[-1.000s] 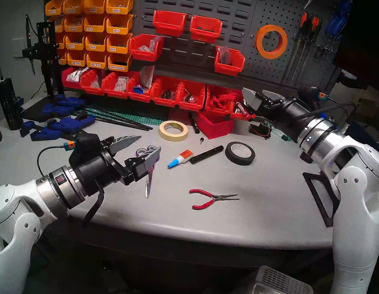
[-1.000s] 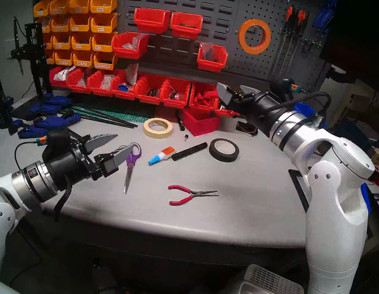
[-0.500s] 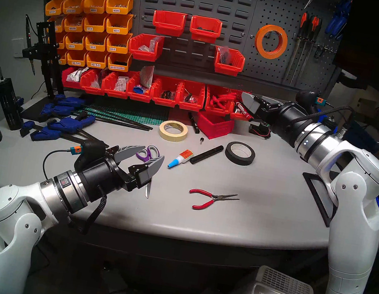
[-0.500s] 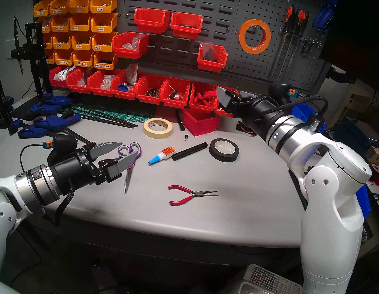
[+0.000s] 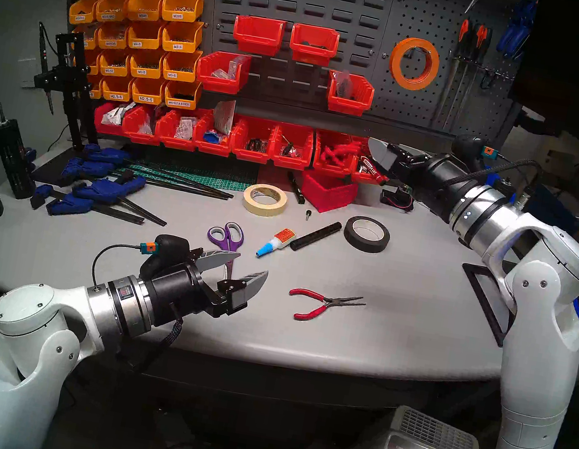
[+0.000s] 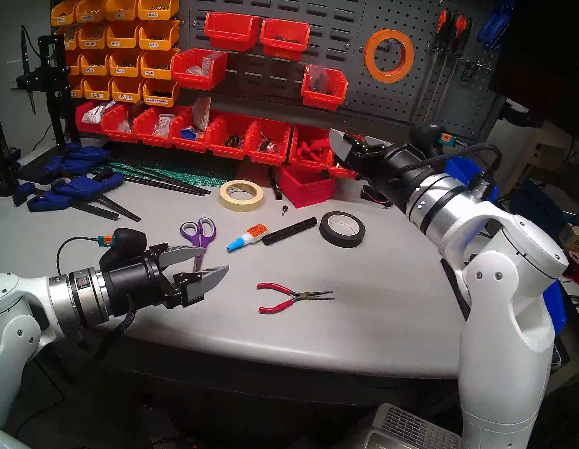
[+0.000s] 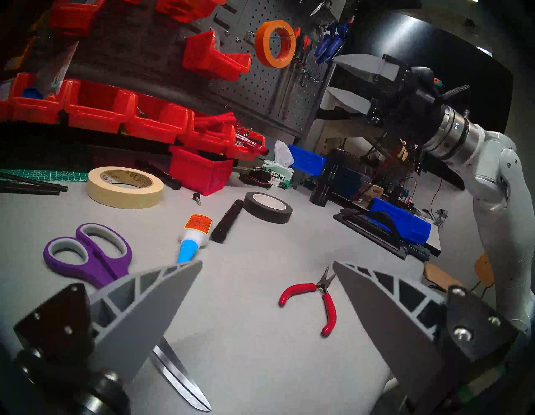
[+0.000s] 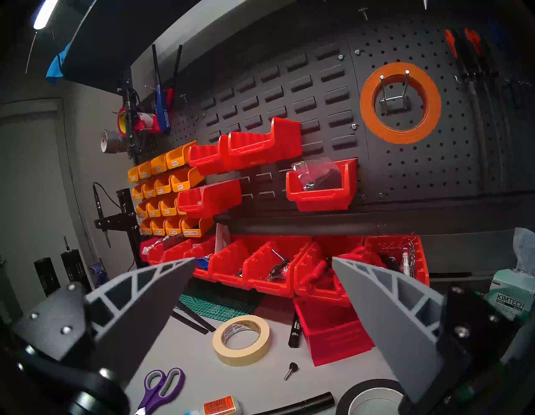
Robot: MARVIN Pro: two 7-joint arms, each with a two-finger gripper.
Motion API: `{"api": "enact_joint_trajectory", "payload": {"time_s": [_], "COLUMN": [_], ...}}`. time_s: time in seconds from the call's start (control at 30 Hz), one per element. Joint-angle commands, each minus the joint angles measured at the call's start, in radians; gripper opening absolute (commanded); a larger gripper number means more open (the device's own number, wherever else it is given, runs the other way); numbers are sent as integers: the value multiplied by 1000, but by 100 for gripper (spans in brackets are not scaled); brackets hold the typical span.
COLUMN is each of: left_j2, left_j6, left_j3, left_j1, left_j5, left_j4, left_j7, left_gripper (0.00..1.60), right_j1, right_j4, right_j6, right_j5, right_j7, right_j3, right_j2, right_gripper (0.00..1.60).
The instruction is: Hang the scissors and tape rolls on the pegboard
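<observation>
I am holding my left gripper (image 5: 246, 267) spread wide and empty at lower centre, over the silver blades of the purple-handled scissors (image 5: 227, 236); closing there risks the blades slipping. Beyond, the cream masking-tape roll (image 5: 265, 200) is lying flat. My right gripper (image 5: 385, 150) is gaping, empty. Upper right, the orange tape roll (image 5: 413, 63) is hanging on the dark perforated pegboard (image 5: 408, 108).

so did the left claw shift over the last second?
Yes. The left claw moved right and toward the table's near edge: it was level with the scissors handles, now it is over the blades, nearer the red pliers.
</observation>
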Motion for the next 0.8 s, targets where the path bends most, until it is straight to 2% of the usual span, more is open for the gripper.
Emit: {"api": "enact_joint_trajectory", "payload": {"time_s": [0.0, 0.3, 0.5, 0.77], "left_j2": [15, 26, 61, 99], "left_j6": [-22, -82, -134, -196], "left_j3": [15, 58, 95, 123], "left_j1": [-44, -67, -82, -56], "left_j5": [54, 147, 210, 294], "left_j4": [28, 56, 70, 71], "left_j7": [30, 62, 51, 35], "left_gripper": [160, 160, 160, 160], "right_j1": [27, 27, 26, 23], "right_j4": [-26, -24, -20, -12], "right_j6": [-6, -6, -10, -12], "right_j5": [10, 20, 30, 44], "right_j7": [5, 5, 7, 11], "right_j3": [19, 25, 35, 53], "right_j2": [-1, -3, -9, -19], "right_gripper": [160, 160, 160, 160]}}
